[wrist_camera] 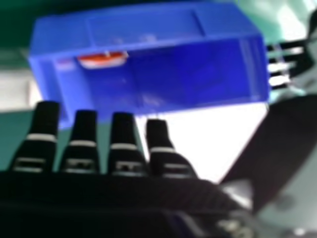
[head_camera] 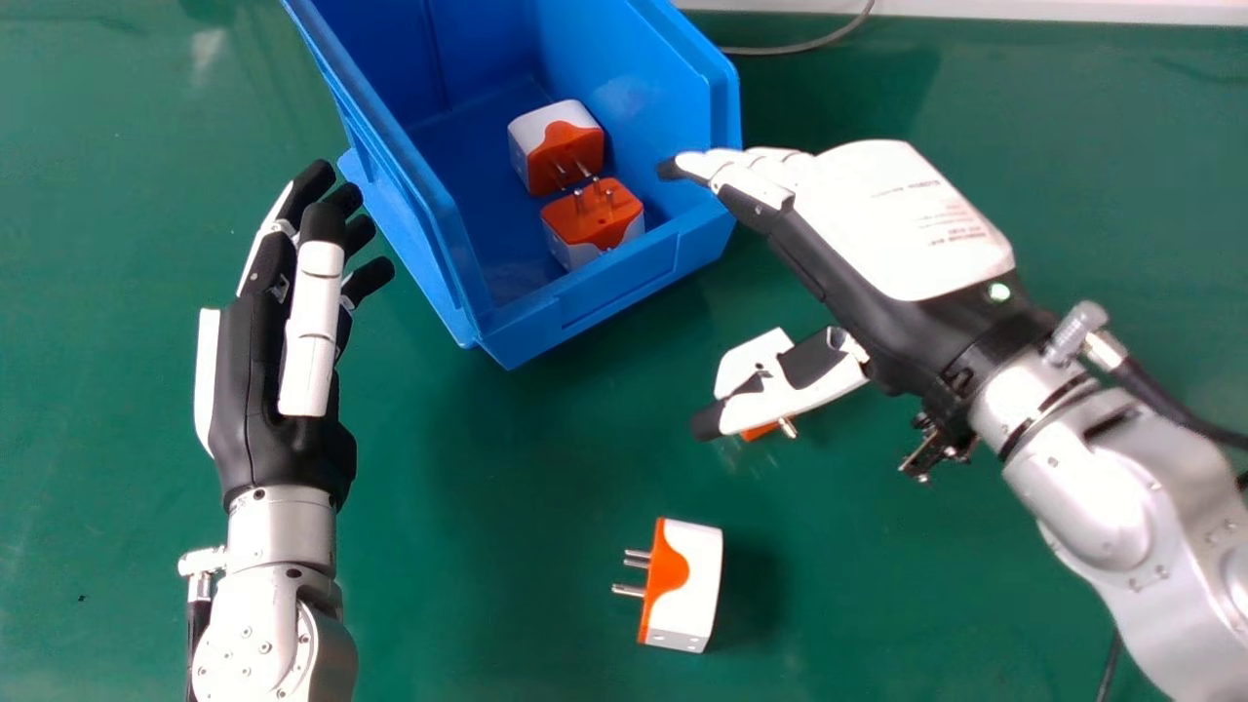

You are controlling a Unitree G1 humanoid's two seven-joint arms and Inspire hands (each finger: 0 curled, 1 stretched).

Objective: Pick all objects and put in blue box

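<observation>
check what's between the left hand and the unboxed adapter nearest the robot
Bare green table lies between the left hand and that adapter in the head view.

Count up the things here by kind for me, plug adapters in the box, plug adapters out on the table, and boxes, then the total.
Plug adapters in the blue box: 2
Plug adapters on the table: 2, one partly hidden by the right robot hand
Boxes: 1
Total: 5
</observation>
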